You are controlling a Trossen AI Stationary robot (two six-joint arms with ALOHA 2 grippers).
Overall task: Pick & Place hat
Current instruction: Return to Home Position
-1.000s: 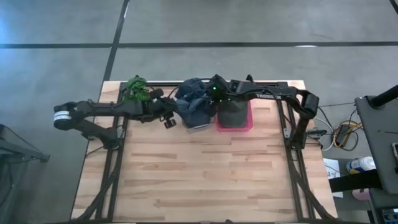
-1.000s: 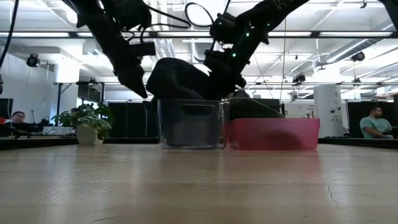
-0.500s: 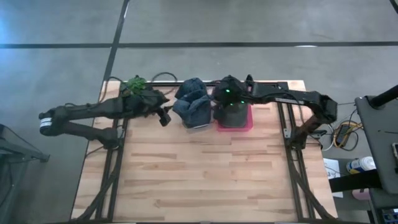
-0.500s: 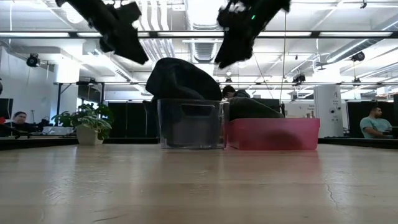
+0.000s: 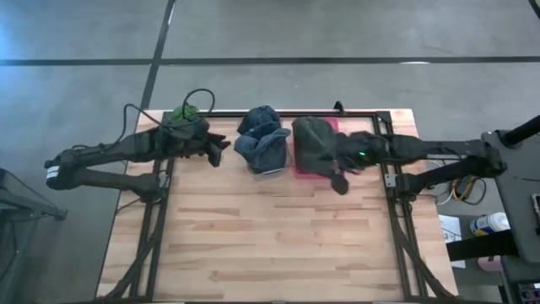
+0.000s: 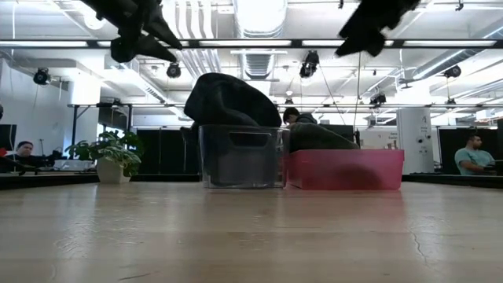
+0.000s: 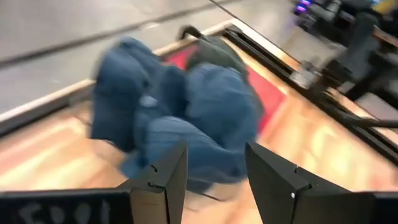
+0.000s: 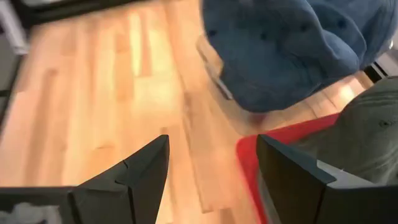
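Both arms are pulling away from the transparent bin (image 6: 241, 157). A second ago the left gripper (image 5: 219, 152) and the right gripper (image 5: 339, 181) were crowding over its heap. Now each is backing off to its own side: the left one is hanging near the bin, and the right one is hovering past the pink bin (image 6: 346, 169), which is standing against the transparent bin's other wall. In the low view both are riding high above the bin's rim. Each wrist view is showing its two fingers spread apart with nothing between them. The blue caps (image 5: 263, 139) are sitting piled in the transparent bin, bulging well over its rim, and no cap is lying on the wood around it. The placing therefore looks finished, and the arms seem to be heading home. Grey-green caps (image 5: 312, 143) are filling the pink bin. The pale plank table (image 5: 278, 245) is stretching out in front of the transparent bin. Behind it an open hall is glowing under strip lights, with a potted plant (image 6: 106, 153) off to one side. One person (image 6: 23, 149) is sitting beyond the plant, and another person (image 6: 474, 153) is sitting far off on the pink bin's side.
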